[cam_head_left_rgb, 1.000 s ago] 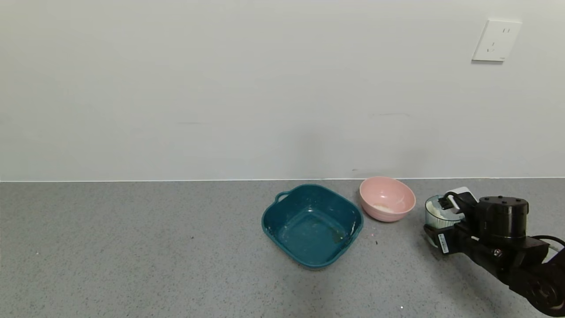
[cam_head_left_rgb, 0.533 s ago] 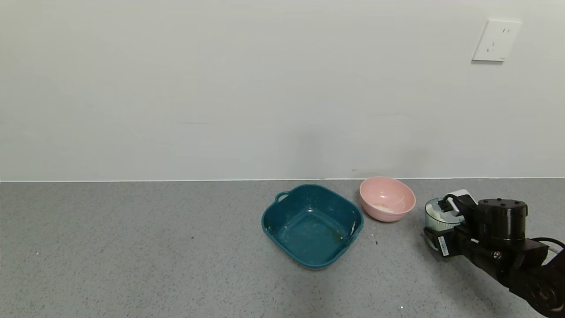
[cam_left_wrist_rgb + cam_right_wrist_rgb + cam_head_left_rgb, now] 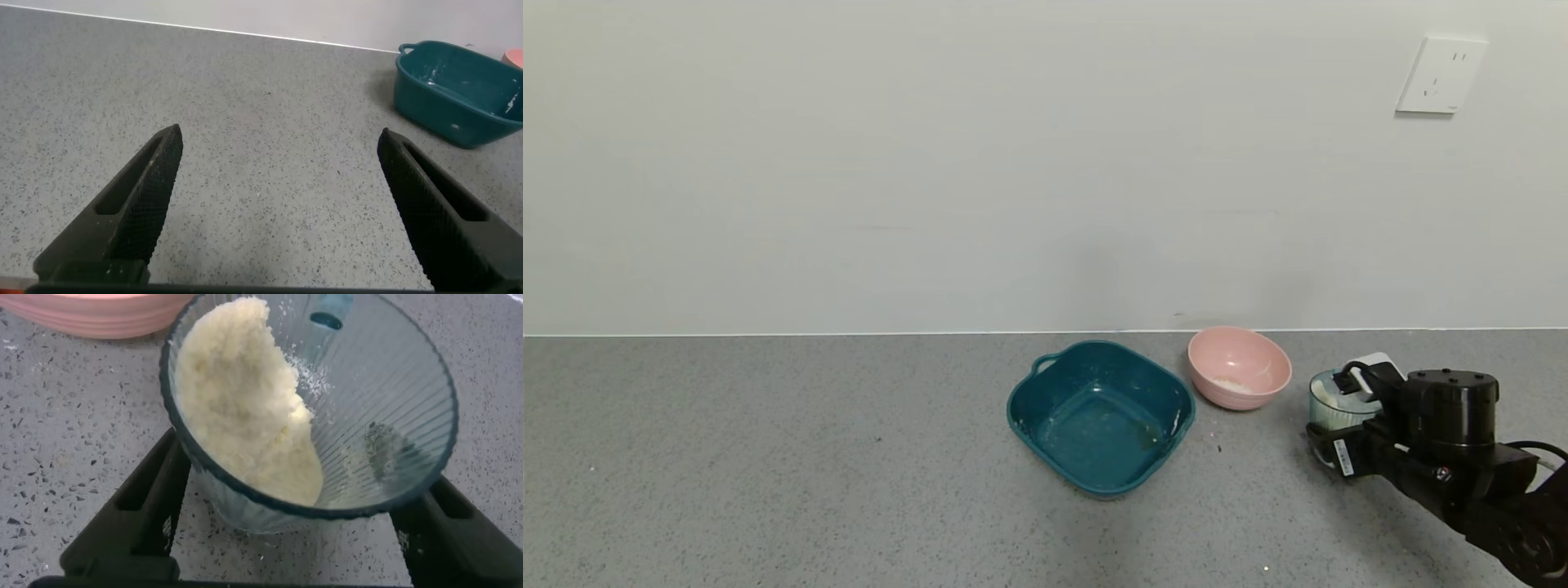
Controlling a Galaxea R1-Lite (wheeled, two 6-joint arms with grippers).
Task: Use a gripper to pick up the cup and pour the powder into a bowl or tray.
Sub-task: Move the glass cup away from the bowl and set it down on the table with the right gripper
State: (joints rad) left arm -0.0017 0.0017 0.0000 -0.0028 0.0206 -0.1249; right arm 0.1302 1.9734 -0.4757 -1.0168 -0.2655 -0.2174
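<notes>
The right gripper sits low at the right end of the grey speckled counter, with the ribbed blue-green cup standing upright between its black fingers; the wrist view shows one finger on each side of the cup's lower wall, close against it, though whether they press on it I cannot tell; the cup's base rests on the counter. White powder is heaped against one side of the cup's inside, the other side showing bare ribs. The pink bowl stands just beside the cup, with a little white powder in its bottom; the teal tray lies next to the bowl. The left gripper hangs over bare counter well apart from the tray, fingers spread wide and holding nothing.
</notes>
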